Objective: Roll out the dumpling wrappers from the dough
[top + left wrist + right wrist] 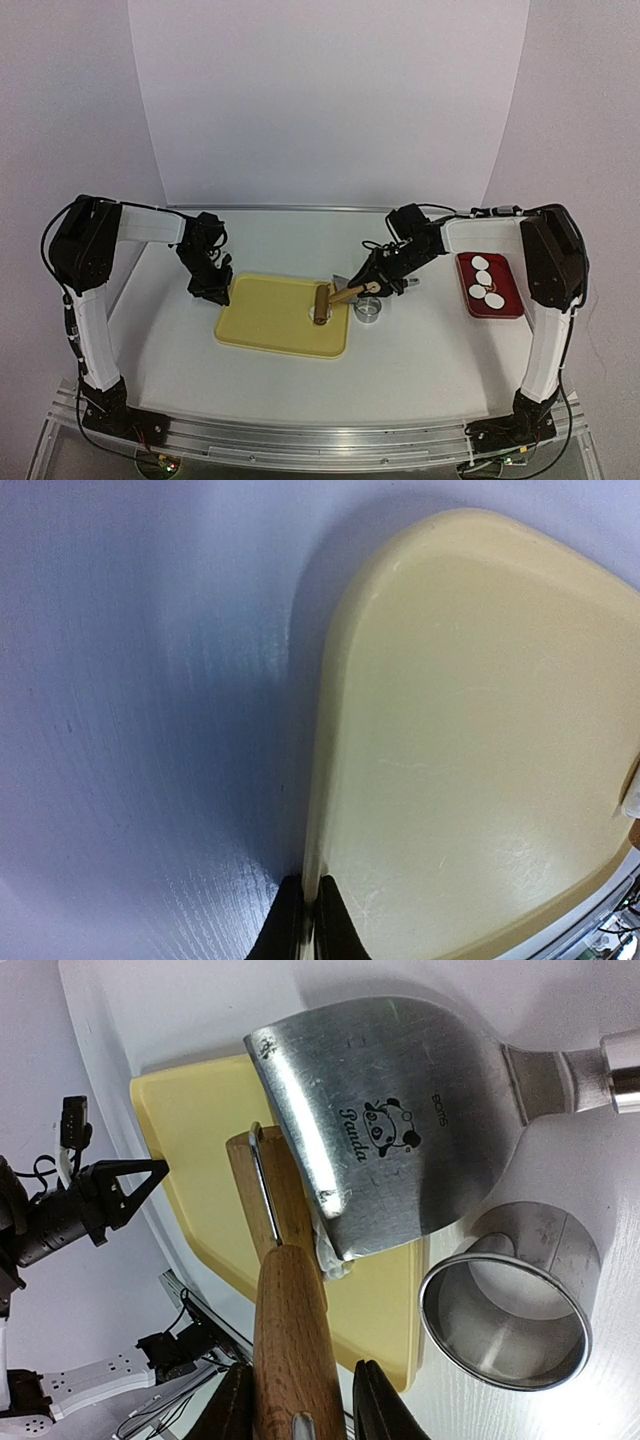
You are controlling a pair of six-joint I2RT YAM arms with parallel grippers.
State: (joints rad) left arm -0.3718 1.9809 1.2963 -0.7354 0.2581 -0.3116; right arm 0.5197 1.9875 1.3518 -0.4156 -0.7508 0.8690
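Observation:
A yellow cutting board (270,318) lies mid-table. My left gripper (212,290) is shut on its left edge; the left wrist view shows the fingers (310,925) pinching the board's rim (325,780). My right gripper (368,284) is shut on the wooden handle (290,1340) of a rolling pin, whose roller (321,303) rests on the board's right part. A small white piece of dough lies under the roller, near a metal scraper blade (400,1120). Several round white dumpling wrappers (483,279) lie on a red tray (510,305) at the right.
A metal ring cutter (369,311) stands on the table just off the board's right edge, also seen in the right wrist view (510,1305). The scraper's handle (625,1065) reaches off to the right. White walls close the back.

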